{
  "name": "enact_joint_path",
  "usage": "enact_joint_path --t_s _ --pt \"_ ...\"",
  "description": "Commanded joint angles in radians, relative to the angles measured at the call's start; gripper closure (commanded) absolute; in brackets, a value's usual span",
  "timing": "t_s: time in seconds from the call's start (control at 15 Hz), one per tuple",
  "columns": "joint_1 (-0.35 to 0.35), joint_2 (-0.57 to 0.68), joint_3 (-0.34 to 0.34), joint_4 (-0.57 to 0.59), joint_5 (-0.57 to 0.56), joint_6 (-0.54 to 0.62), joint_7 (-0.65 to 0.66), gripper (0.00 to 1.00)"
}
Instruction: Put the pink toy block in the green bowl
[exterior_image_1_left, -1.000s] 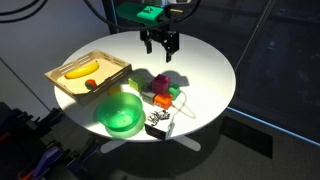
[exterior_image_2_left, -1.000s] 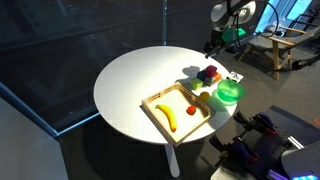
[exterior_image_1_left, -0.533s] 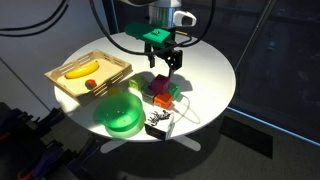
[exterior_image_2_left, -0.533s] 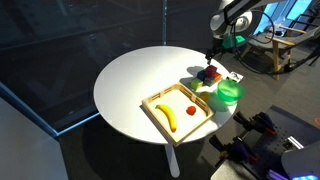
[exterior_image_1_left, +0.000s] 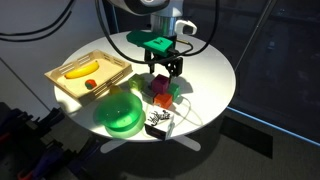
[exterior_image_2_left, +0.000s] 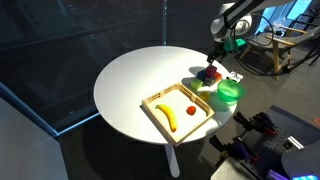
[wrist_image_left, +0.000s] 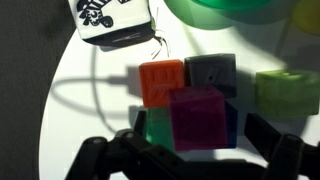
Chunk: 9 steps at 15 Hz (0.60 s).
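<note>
Pink toy block (wrist_image_left: 196, 118), hemmed by orange block (wrist_image_left: 162, 82) and grey block (wrist_image_left: 211, 72), lies under the pincer (exterior_image_1_left: 166, 70), jaws spread wide.

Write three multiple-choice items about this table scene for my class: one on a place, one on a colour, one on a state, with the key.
1. The banana lies: A on the floor; B in the wooden tray; C on the bare tabletop.
2. In the wrist view, the block nearest the pincer is: A white; B deep pink; C yellow.
3. The pincer is: A open above the blocks; B shut on the banana; C shut on a grey block.
Key: 1 B, it rests on the tray's floor. 2 B, the pink toy block shows between its jaws in that view. 3 A, the jaws stand apart over the cluster and hold nothing.
</note>
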Motion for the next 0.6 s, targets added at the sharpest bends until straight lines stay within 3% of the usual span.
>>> enact_joint_path --t_s 0.0,0.53 --pt "-0.021 0.021 0.021 0.028 -0.019 0.005 -0.041 0.00" --pt "-0.019 0.068 0.022 0.075 -0.054 0.007 -0.055 0.00"
